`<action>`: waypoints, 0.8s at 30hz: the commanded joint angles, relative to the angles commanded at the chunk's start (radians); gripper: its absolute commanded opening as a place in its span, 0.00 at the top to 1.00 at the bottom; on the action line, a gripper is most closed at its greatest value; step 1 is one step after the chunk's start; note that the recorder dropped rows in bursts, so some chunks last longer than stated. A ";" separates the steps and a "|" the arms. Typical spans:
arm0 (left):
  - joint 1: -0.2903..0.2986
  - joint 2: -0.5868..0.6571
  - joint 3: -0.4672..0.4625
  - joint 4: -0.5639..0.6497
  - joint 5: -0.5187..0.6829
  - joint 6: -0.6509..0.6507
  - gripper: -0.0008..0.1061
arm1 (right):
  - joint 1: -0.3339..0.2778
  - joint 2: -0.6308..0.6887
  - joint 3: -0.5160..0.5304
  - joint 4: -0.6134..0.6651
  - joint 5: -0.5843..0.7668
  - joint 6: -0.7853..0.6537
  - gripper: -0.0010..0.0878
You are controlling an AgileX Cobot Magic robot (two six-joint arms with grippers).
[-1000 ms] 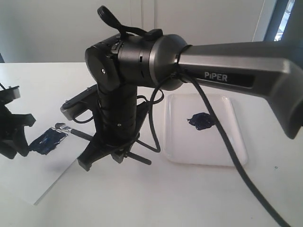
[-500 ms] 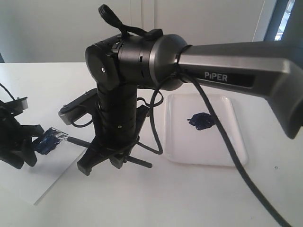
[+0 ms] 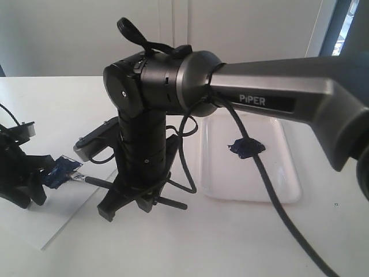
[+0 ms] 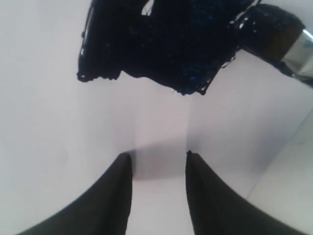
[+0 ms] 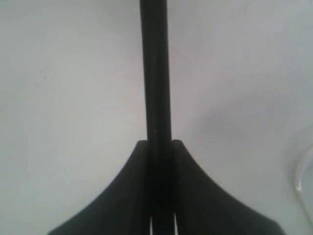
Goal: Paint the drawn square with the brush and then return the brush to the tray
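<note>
The drawn square [image 3: 57, 172] is filled with streaky blue-black paint on a white paper sheet [image 3: 63, 213]; it shows close up as the drawn square [image 4: 166, 44] in the left wrist view. My right gripper [image 3: 134, 199] points down beside it, shut on the black handle of the brush [image 3: 98, 182]; the brush [image 5: 155, 73] runs straight out from the right gripper [image 5: 159, 144]. Its silver ferrule [image 4: 303, 51] and dark bristles lie at the square's edge. My left gripper [image 3: 40, 178] sits low at the square's left side; the left gripper [image 4: 157, 154] is open over bare paper. The tray [image 3: 242, 179] lies to the right.
A dark paint blob [image 3: 246, 148] sits in the tray, partly behind the right arm's black cable [image 3: 271, 190]. The right arm's big forearm [image 3: 271, 95] spans the view above the tray. White table surface [image 3: 190, 248] surrounds paper and tray.
My left gripper has moved right, up to the painted square's edge. The right gripper and brush have shifted slightly nearer, with the brush tip staying at the square.
</note>
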 joint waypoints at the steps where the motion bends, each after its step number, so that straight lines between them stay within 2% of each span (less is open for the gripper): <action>1: 0.000 0.000 0.000 0.000 0.000 0.000 0.60 | 0.000 0.000 0.000 0.000 0.002 0.000 0.99; 12: 0.000 0.000 0.000 0.000 0.000 0.000 0.60 | 0.000 0.011 0.000 -0.012 -0.016 -0.002 0.99; 19: 0.000 0.000 0.000 0.000 0.002 0.002 0.60 | 0.000 0.012 0.000 -0.082 -0.018 0.029 0.99; 24: 0.000 0.000 0.000 0.000 0.004 0.002 0.60 | 0.000 0.012 0.000 -0.089 -0.023 0.043 0.99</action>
